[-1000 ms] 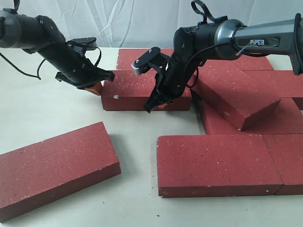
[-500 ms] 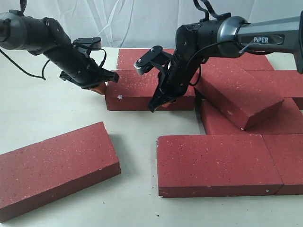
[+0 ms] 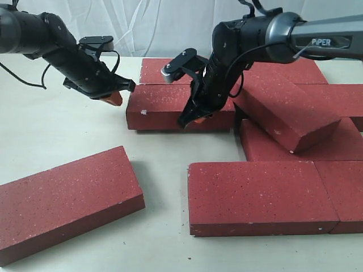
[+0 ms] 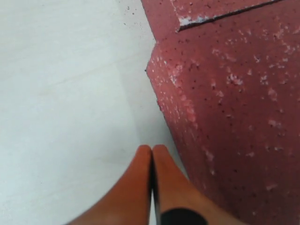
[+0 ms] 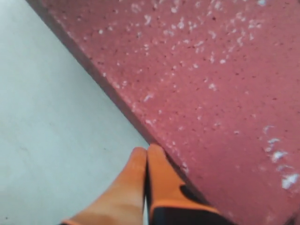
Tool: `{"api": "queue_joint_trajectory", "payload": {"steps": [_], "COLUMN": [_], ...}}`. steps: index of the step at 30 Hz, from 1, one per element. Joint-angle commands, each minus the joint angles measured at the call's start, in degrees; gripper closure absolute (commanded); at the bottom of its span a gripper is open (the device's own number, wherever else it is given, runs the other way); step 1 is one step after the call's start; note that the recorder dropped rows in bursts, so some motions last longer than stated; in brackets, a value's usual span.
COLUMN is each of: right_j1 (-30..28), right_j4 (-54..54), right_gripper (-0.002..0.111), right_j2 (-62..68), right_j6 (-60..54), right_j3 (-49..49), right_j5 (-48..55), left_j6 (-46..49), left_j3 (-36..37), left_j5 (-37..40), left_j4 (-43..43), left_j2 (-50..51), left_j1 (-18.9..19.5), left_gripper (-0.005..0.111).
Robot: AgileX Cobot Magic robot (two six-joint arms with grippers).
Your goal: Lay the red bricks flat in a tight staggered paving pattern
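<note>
The right gripper (image 3: 191, 118), orange fingers pressed together on nothing, meets the front edge of the middle brick (image 3: 161, 105). The left gripper (image 3: 113, 97), likewise closed and empty, hovers just beside that brick's left end. It looks like nudging (pushing, not lifting), and next the brick likely needs sliding snug against its neighbours. Right of it a tilted brick (image 3: 286, 113) rests on others, and a loose brick (image 3: 62, 195) lies well apart in front. All are dark red, rough and white-specked.

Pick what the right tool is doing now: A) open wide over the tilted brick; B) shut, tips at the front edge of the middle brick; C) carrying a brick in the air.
B: the right tool has its tips together at the middle brick's edge, holding nothing.
</note>
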Motion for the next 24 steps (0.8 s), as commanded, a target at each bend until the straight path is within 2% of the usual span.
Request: {"api": "queue_joint_trajectory", "payload": {"steps": [1,13,24], "right_j1": [-0.5,-0.3,-0.3], "right_j4": [5.1,7.0,6.7], "right_gripper": [0.109,0.109,0.109], "right_j2": [-2.8,0.4,3.0], "right_j6": [-0.8,-2.3,-2.0], "right_j3": [-0.3,-0.2,-0.2], "right_j5": [2.8,0.8,-5.5], "left_j6": [0.1,0.1,0.1], "left_j3": [-0.3,-0.3,-0.3], "left_j5": [0.2,0.3,-1.7], "left_j4": [-1.1,-1.8,-6.2], "left_j2": [-0.5,0.8,2.4], "left_j1": [-0.1,-0.4,-1.0], "left_gripper": [0.107,0.107,0.107]}}
